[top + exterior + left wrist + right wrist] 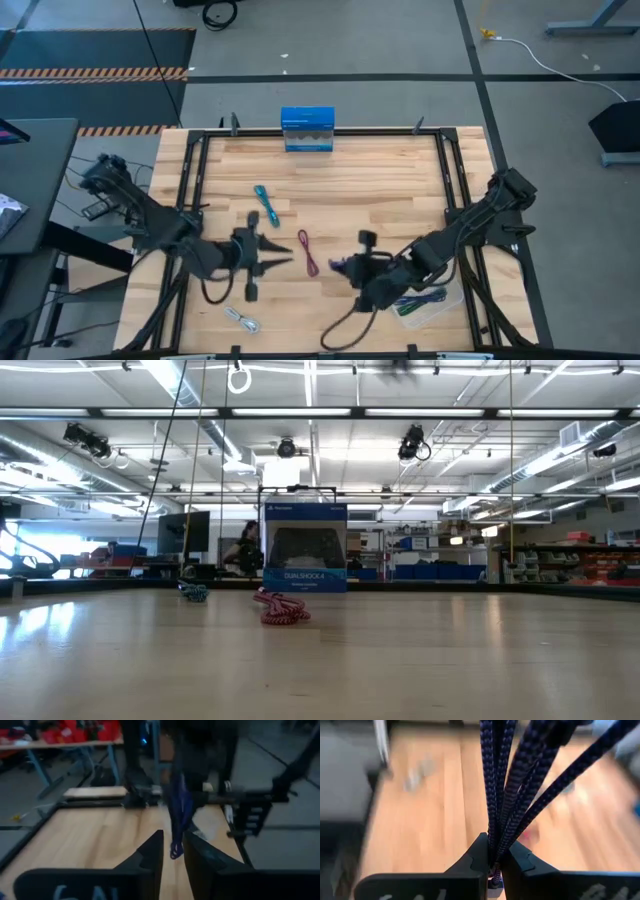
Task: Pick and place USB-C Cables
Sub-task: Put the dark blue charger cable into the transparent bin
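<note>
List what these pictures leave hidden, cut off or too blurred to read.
- High view: the clear tray and green cable lie partly under the right arm, so the contents can't be counted.
- High view: the right pincer covers most of its dark purple cable.
- Low view: neither pincer shows, nor the white-grey cable.
- Left wrist view: blur hides whether the left pincer touches anything.
</note>
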`<act>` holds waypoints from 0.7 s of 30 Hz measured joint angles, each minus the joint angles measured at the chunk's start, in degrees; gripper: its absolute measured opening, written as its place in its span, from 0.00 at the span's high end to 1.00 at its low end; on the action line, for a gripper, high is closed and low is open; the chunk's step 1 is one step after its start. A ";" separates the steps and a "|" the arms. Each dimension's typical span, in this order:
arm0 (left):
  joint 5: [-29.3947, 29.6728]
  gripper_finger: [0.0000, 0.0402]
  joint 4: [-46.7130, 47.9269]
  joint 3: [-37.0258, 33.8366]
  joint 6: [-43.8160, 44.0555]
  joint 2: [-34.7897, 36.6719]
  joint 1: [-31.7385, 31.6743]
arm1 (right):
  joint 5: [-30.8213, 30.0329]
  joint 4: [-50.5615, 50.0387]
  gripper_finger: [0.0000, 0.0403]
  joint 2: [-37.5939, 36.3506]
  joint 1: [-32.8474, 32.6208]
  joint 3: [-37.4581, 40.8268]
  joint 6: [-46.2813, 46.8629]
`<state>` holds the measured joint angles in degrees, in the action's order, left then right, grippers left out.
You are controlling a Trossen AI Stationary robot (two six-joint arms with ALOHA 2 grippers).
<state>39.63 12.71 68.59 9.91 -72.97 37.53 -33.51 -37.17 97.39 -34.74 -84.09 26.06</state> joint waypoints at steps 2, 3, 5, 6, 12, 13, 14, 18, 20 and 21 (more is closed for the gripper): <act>1.23 0.77 1.72 0.36 0.72 1.53 0.02 | 6.07 -10.67 0.93 0.11 0.07 0.30 3.30; 1.73 0.76 3.50 0.38 1.54 2.02 0.17 | 9.23 -15.36 0.93 0.20 -0.04 0.34 4.70; 1.67 0.74 6.26 0.29 2.95 1.90 0.05 | 15.68 -23.63 0.93 0.04 -0.61 0.31 6.37; 1.60 0.74 7.62 0.17 3.17 1.71 -0.20 | 18.44 -27.44 0.93 -0.01 -0.89 0.31 7.67; 1.80 0.73 11.53 0.16 4.92 1.37 -1.60 | 25.74 -36.33 0.93 -0.29 -3.51 0.28 14.03; 1.77 0.73 11.45 0.16 4.92 1.37 -1.73 | 26.69 -36.34 0.93 -0.29 -4.09 0.24 14.37; 1.80 0.73 11.43 0.16 4.92 1.38 -1.76 | 27.56 -36.80 0.93 -0.24 -4.57 0.24 14.91; 1.80 0.73 12.51 0.16 5.30 1.32 -2.02 | 34.76 -40.21 0.93 0.37 -6.54 1.11 18.64; 1.93 0.73 13.67 0.21 6.32 0.67 -2.74 | 37.84 -41.18 0.93 0.64 -7.80 2.54 20.47; 1.91 0.73 14.98 0.21 6.40 0.14 -3.11 | 39.23 -41.30 0.93 0.86 -8.24 3.38 20.87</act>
<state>41.54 27.69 68.79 16.31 -72.82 34.42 5.72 -78.47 98.25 -42.98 -80.71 46.94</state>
